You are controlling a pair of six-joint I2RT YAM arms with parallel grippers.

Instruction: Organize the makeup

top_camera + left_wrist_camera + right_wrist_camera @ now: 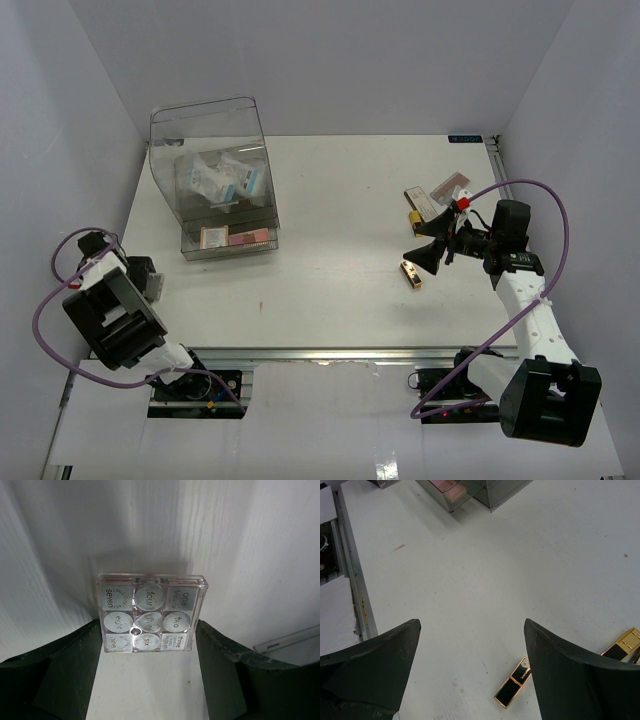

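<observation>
Your left gripper (149,626) is clamped on a square clear palette (150,616). Its 2 dark fingers (65,672) press the left and right edges of the case, which shows against a plain white background. The 9 silver pans sit in 3 rows and carry printed words such as "four", "six" and "seven". From above, you find this gripper (152,281) at the left edge of the table (340,300), near and to the left of the clear plastic box (170,130) and apart from it.

The box stands on the far left part of the table. Inside it, clear packets (215,180) with white-and-blue labels are piled in the middle, and pink palettes (235,237) lie flat along its near wall.

Your right gripper (420,257) hangs over the right side of the table with its 2 fingers spread wide and nothing between them. In the right wrist view, the gripper (471,622) looks down on bare white table, with a black-and-gold tube (512,687) lying flat, closer to the right-hand finger. From above, that tube (411,273) lies just on the near side of the gripper. A second gold tube (622,646) is partly hidden behind the same finger.

Beyond the gripper, on the far right of the table, you have a pink-tan rectangular palette (449,187) beside more gold-cased pieces (416,200).
</observation>
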